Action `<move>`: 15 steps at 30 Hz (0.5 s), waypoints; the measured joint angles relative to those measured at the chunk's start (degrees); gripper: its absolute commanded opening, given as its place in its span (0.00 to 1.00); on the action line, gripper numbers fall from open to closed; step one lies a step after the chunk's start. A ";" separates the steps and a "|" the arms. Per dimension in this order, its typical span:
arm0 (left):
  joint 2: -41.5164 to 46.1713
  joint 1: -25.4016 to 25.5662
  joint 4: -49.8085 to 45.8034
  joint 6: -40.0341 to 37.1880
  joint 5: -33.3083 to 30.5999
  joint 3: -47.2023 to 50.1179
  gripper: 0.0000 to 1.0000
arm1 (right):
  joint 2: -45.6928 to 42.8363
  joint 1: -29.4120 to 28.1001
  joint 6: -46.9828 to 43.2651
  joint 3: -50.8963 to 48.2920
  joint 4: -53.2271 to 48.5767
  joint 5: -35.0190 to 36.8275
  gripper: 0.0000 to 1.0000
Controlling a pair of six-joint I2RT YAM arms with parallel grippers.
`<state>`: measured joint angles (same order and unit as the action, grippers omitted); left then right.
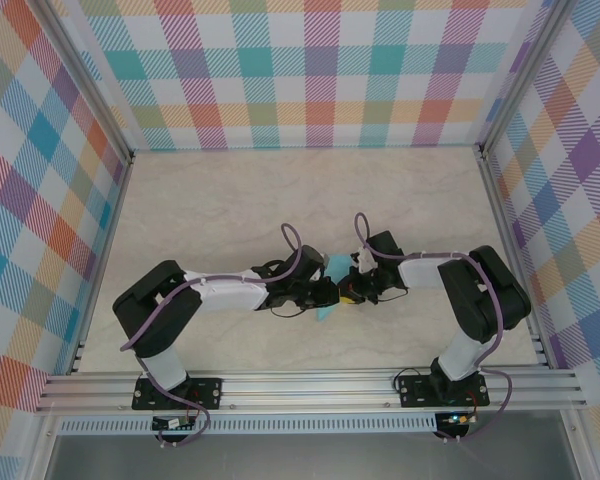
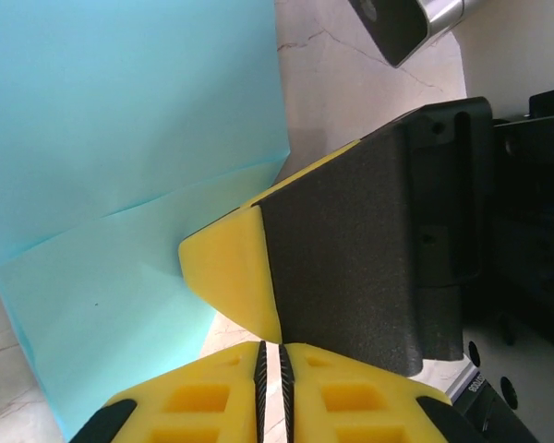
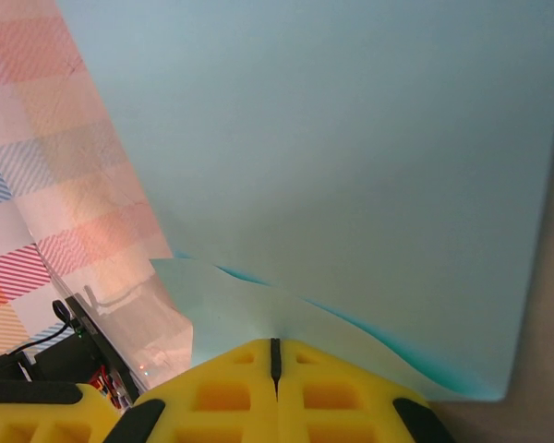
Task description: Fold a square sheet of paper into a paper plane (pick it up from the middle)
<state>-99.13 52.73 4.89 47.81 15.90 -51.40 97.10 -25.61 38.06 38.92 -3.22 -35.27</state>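
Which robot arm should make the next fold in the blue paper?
Probably the left. The right gripper is shut on the square sheet of paper, holding it down, while the left gripper sits beside the sheet with nothing visibly between its nearly closed jaws.

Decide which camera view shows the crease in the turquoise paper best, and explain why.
The left wrist view: the paper there shows a clear fold line across it. The right wrist view shows a broad close sheet with a curled lower edge. The top view shows a small sliver between the arms.

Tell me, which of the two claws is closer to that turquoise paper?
Right. The right gripper is shut on the paper, pressing it down. The left gripper sits just beside the sheet, jaws nearly together, with nothing visibly between them.
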 measured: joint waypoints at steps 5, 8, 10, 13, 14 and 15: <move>-0.15 0.00 0.22 0.66 0.13 0.00 0.13 | 0.20 0.04 0.00 0.35 -0.55 0.02 0.04; -0.07 0.00 1.11 0.83 0.22 0.48 0.05 | 0.26 0.04 0.00 0.52 -0.85 0.02 0.04; 0.63 0.00 1.92 1.03 0.07 1.68 0.00 | 0.26 0.04 0.04 0.59 -0.94 0.04 0.04; 1.40 0.00 2.12 1.68 -0.09 3.96 0.00 | 0.31 0.04 0.04 0.63 -0.92 0.04 0.04; 1.57 0.00 1.88 1.70 -0.11 4.42 0.00 | 0.33 0.04 0.04 0.68 -0.96 0.02 0.04; 1.73 0.00 1.40 1.70 -0.07 4.57 0.00 | 0.35 0.04 0.04 0.72 -1.03 0.04 0.04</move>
<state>-97.41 52.73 6.28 49.52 15.84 -46.83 97.45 -25.56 38.11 39.64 -4.25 -35.22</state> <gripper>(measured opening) 0.040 0.044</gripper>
